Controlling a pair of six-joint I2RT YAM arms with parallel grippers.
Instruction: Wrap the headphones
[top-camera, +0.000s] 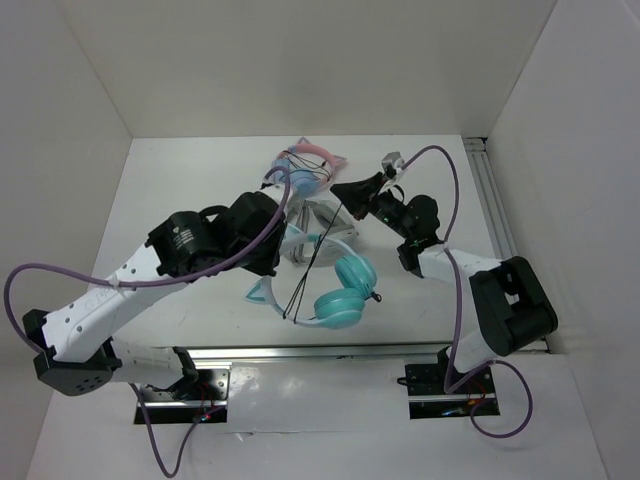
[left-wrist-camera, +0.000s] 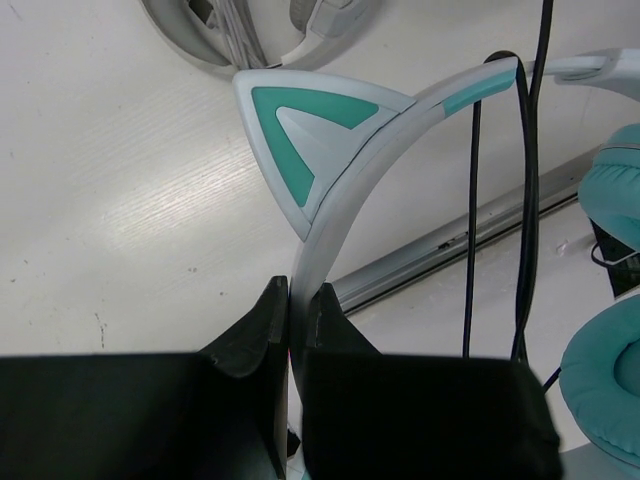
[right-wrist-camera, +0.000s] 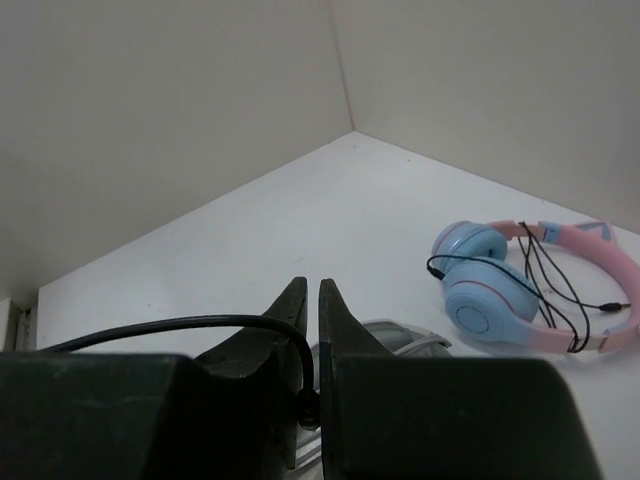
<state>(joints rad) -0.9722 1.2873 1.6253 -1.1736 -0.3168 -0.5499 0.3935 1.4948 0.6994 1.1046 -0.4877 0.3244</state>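
Observation:
The teal headphones hang in the air above the table's middle, with the ear cups to the right and the white headband towards my left arm. My left gripper is shut on the white headband, just below a teal cat ear. The thin black cable crosses over the headband and runs taut in the top view up to my right gripper. In the right wrist view that gripper is shut on the cable, held above the table.
Blue-and-pink cat-ear headphones lie at the back, also in the right wrist view. Grey-white plain headphones lie between the grippers. Aluminium rails run along the front edge and the right side. White walls enclose the table.

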